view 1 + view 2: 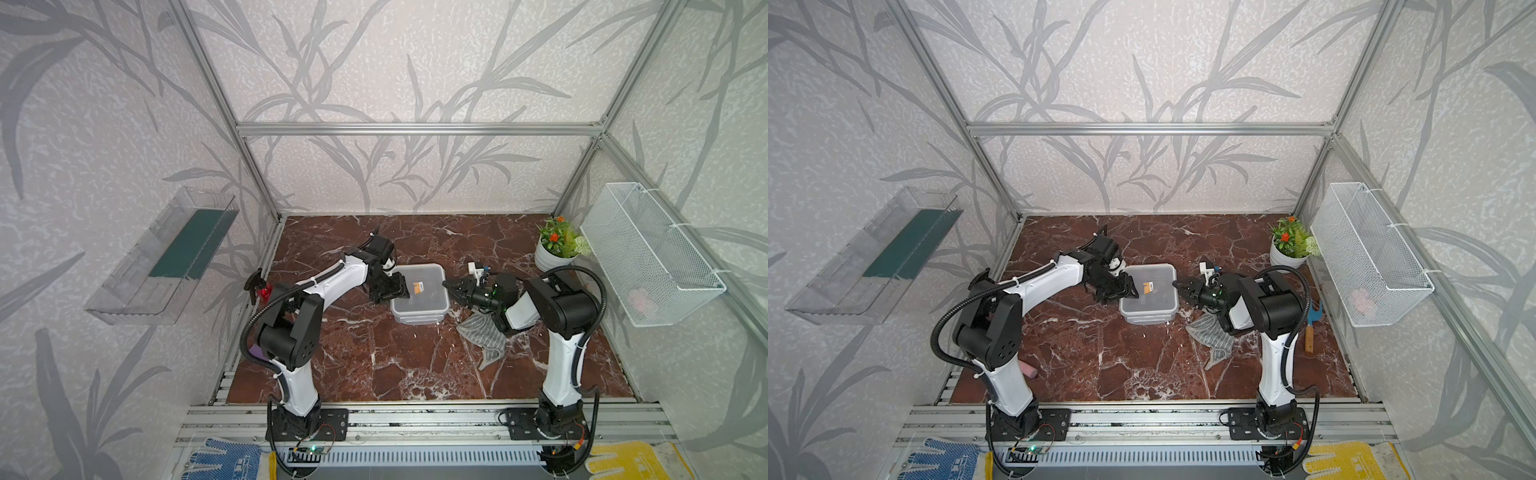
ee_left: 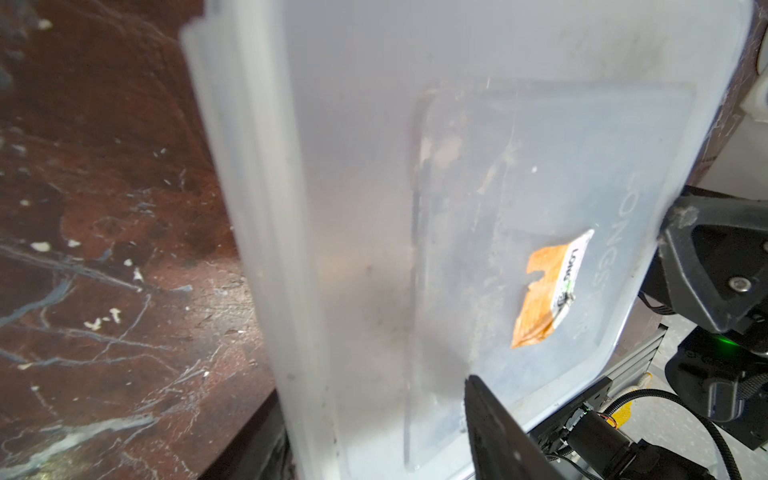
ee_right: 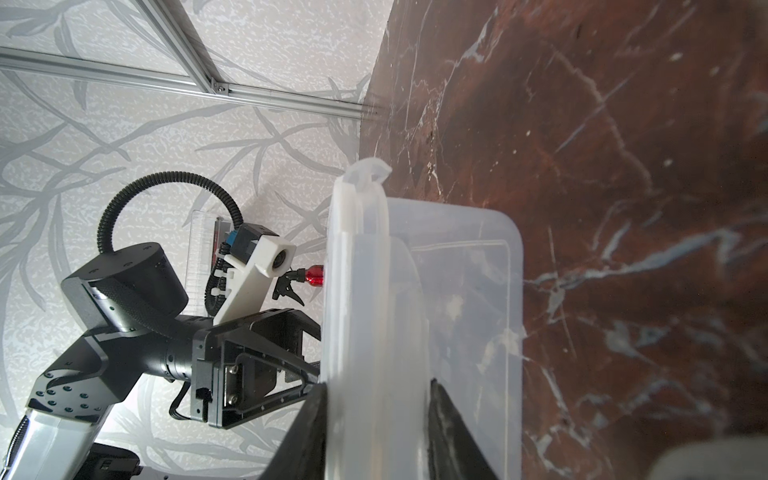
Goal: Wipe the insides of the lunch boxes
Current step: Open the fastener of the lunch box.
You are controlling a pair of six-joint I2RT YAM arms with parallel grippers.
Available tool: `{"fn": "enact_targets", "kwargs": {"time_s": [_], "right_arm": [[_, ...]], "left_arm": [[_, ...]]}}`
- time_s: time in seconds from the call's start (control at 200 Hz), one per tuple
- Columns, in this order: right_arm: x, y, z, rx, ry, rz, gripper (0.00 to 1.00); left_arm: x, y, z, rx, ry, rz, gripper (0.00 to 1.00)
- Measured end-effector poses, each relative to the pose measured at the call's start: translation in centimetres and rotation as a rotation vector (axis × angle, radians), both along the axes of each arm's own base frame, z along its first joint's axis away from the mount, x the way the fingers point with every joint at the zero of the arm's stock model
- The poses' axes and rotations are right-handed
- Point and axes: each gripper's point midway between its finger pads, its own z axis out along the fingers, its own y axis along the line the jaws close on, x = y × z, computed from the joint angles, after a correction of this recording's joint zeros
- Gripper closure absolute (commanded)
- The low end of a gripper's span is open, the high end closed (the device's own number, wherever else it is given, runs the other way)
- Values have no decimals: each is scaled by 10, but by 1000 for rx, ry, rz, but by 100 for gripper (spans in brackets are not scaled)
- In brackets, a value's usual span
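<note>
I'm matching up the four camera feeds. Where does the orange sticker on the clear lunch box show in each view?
Top view: sticker near the middle of the lunch box.
Top view: same spot, mid-box.
Left wrist: on the box's flat face, beside the raised lettering.
Right wrist: not in it; only the box's rim and wall show.
Shared landmark: the lunch box itself, seen in all four views.

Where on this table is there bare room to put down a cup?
Barest: the table in front of the lunch box, between the two arm bases. Also bare: the strip from the box to the back wall. Crowded: beside the box, at the left end effector and right end effector, and by the cloth.
</note>
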Motion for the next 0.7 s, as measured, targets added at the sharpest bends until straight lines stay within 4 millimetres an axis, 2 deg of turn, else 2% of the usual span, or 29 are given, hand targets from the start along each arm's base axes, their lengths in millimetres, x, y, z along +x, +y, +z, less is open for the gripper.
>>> {"fn": "enact_targets", "kwargs": {"time_s": [0.435, 0.7], "right_arm": [[-12, -9, 4, -239, 27, 15, 100], [-12, -11, 3, -310, 46, 34, 100]], "left_arm": [[2, -2, 0, -7, -11, -8, 39], [6, -2, 1, -7, -27, -6, 39]]}}
